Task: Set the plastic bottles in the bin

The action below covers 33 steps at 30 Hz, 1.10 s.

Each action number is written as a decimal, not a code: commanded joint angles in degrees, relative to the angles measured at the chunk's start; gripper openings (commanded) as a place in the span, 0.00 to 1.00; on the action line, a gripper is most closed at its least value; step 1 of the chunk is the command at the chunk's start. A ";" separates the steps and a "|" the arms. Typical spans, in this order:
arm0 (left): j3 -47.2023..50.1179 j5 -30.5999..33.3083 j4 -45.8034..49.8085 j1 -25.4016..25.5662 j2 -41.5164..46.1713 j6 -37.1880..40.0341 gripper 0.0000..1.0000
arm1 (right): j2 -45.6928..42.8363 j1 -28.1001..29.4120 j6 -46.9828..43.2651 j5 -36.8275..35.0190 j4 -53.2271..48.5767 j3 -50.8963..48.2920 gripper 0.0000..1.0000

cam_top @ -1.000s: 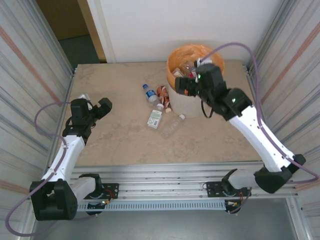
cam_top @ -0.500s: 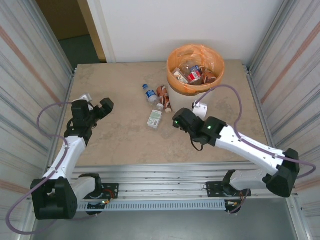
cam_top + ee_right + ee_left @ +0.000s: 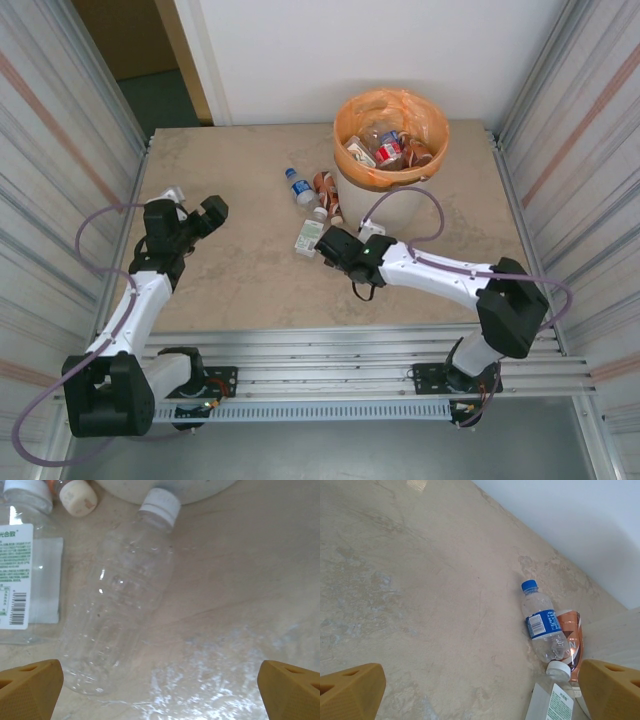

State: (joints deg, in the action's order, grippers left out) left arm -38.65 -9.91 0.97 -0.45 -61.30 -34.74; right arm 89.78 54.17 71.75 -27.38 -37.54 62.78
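fingers [image 3: 30, 682] of right gripper [image 3: 160, 682] gape over a clear bottle [image 3: 120, 605]; left gripper [image 3: 480, 690] gapes too.

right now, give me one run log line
right fingers open above clear bottle | left fingers open, holding nothing | bin partly filled

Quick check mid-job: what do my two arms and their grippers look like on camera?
The left arm and right arm have white links with black joints. A lilac cable loops along each. The left gripper and right gripper have black bodies and orange fingertips.
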 commanded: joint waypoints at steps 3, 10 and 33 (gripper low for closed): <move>-0.11 -0.56 -0.80 -0.65 -0.12 0.54 0.99 | 3.62 -2.08 -1.26 4.04 8.59 0.59 0.99; -0.08 -0.22 -0.83 -0.62 -0.30 0.65 0.99 | 9.53 -3.35 -3.69 4.75 9.08 3.83 0.95; -0.26 -0.45 -0.78 -0.66 -0.75 0.51 0.99 | 18.87 -6.67 -7.63 9.00 13.59 2.95 0.64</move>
State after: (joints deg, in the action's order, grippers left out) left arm -38.65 -10.04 0.97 -0.45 -61.82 -34.72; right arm 107.11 47.90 65.43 -19.33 -23.75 65.17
